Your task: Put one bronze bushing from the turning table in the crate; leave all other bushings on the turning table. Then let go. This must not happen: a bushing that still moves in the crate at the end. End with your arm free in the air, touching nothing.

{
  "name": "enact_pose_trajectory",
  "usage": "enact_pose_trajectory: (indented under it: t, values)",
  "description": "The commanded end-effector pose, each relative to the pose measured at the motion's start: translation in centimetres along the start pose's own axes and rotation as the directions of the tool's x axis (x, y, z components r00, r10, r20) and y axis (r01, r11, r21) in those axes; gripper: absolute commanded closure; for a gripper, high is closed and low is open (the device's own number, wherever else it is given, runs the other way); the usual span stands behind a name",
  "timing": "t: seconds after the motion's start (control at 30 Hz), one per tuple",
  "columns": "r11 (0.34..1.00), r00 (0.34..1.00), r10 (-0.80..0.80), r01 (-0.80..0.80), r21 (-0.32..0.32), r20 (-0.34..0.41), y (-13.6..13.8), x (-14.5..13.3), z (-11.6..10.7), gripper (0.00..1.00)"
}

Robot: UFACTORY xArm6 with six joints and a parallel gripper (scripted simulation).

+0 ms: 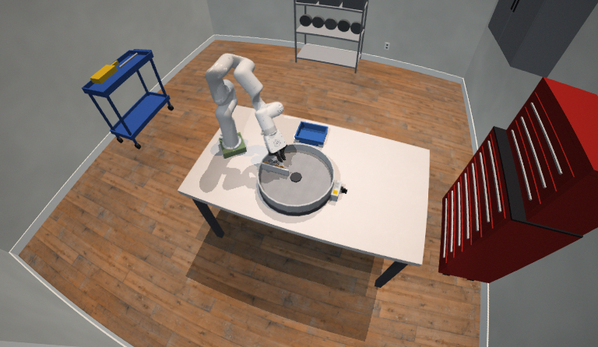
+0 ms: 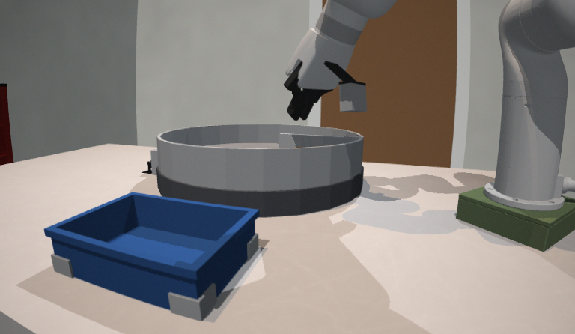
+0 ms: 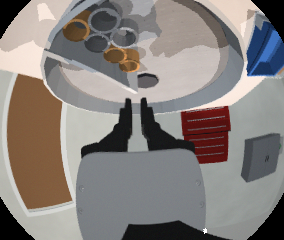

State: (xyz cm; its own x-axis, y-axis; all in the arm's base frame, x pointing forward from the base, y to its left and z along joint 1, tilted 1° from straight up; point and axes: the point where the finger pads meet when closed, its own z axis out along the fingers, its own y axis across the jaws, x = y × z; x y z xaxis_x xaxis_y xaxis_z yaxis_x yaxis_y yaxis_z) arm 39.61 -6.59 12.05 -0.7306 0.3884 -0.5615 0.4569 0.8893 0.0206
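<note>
The grey turning table (image 1: 308, 201) (image 2: 254, 161) (image 3: 196, 96) stands mid-table. Behind a divider bar (image 1: 276, 169) (image 3: 82, 64), at its edge nearest the arm, lie several bushings (image 1: 276, 162). In the wrist view some are bronze, such as one bronze bushing (image 3: 77, 28) and another bronze bushing (image 3: 114, 55). Others are grey, such as a grey bushing (image 3: 104, 22). My gripper (image 1: 279, 157) (image 2: 298, 114) (image 3: 136, 105) hangs tilted just above the table's rim over the bushings, partly open, with nothing between its fingers. The blue crate (image 1: 308, 141) (image 2: 139, 266) (image 3: 265, 50) stands empty beside the turning table.
A dark hub (image 1: 294, 176) (image 3: 148, 80) marks the turning table's centre. A control box (image 1: 335, 190) sits at its side. The arm's green base (image 1: 232, 145) (image 2: 516, 220) is near the table corner. A red tool cabinet (image 1: 520, 184), a blue cart (image 1: 128, 96) and a shelf (image 1: 330, 17) stand around the room.
</note>
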Motion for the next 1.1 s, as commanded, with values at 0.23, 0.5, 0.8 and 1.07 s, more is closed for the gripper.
enact_pose_trajectory:
  t: [0.23,0.5,0.8,1.07]
  values:
    - [1.000,0.994,0.013,-0.014,0.005,0.111,0.18,-0.12,-0.03,0.87]
    - [1.000,0.994,0.013,-0.014,0.005,0.111,0.18,-0.12,-0.03,0.87]
    - [1.000,0.994,0.014,-0.014,0.005,0.111,0.20,-0.34,0.12,0.86]
    - [1.000,0.994,0.014,-0.014,0.005,0.111,0.20,-0.34,0.12,0.86]
